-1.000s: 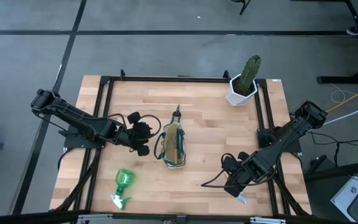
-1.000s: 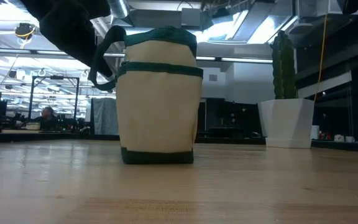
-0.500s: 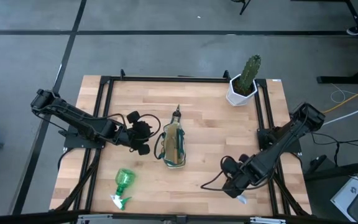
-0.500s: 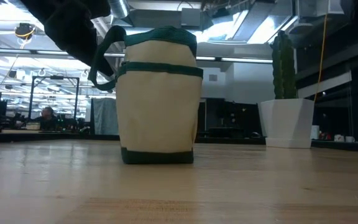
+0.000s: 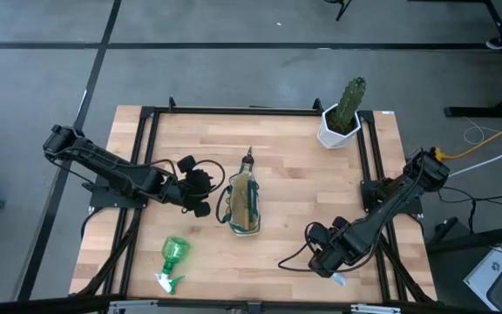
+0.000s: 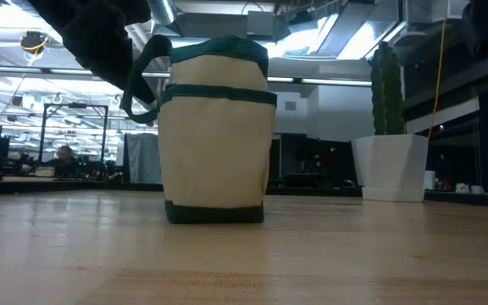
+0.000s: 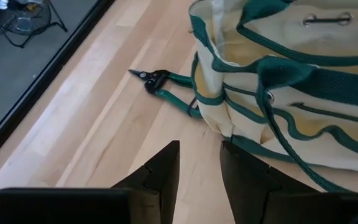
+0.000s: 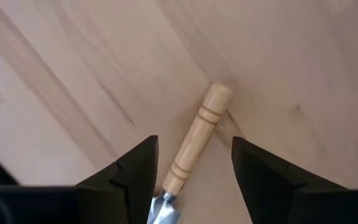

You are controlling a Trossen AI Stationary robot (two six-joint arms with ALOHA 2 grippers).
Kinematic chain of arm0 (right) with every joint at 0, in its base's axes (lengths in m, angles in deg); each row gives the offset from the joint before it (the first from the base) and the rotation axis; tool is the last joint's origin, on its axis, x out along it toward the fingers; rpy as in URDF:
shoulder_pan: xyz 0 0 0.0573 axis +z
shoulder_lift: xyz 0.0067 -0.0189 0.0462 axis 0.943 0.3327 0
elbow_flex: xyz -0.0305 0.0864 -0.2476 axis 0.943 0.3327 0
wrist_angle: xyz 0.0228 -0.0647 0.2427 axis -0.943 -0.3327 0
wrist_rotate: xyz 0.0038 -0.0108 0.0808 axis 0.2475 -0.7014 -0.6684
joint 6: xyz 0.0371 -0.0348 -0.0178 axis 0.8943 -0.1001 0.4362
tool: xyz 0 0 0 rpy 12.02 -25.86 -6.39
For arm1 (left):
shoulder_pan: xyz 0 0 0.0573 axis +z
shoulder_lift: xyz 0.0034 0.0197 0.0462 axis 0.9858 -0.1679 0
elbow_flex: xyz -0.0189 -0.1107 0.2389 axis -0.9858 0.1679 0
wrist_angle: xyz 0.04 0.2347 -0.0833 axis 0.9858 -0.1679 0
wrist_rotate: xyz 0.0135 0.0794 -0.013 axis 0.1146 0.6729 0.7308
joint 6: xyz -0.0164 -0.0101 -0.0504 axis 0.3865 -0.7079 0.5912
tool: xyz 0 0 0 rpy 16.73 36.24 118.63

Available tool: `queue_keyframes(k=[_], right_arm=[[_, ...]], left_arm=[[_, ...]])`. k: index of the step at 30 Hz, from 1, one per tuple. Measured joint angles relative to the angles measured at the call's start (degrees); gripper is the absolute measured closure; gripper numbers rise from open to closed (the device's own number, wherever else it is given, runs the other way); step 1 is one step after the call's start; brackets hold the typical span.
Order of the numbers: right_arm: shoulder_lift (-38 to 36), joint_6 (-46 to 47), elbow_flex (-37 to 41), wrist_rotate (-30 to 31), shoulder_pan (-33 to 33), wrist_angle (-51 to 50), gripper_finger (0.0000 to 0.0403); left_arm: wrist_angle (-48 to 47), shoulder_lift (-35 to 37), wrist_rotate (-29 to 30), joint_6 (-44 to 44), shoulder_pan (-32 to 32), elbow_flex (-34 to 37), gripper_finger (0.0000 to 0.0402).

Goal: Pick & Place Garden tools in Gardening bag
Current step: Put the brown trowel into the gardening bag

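Bag (image 5: 243, 203) upright at centre frame; shears (image 7: 160, 84) lying against its base; spray bottle (image 5: 172, 258) lower left; trowel (image 8: 194, 140) lower right, near surface (image 5: 286, 157) edge, between spread fingers of right gripper (image 8: 194, 171), ungripped; left gripper (image 5: 200, 192) beside bag, half-parted, empty; three tools remain out; ample room around.

The right gripper (image 8: 194, 171) has lowered toward the table top since a second ago. Its fingers now straddle the wooden-handled metal trowel (image 8: 194, 143).
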Motion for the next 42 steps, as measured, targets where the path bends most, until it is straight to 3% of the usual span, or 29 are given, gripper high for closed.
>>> queue_keyframes(k=[16, 42], right_arm=[[3.5, -0.5, 6.3, -0.1, -0.2, 9.5, 0.0196], [3.5, -3.6, 7.1, 0.4, -0.2, 12.2, 0.0196]], left_arm=[[0.0, 0.0, 0.3, 0.3, 0.0, 0.0, 0.0291], [0.2, 0.0, 0.7, 0.5, 0.0, 0.0, 0.0291]])
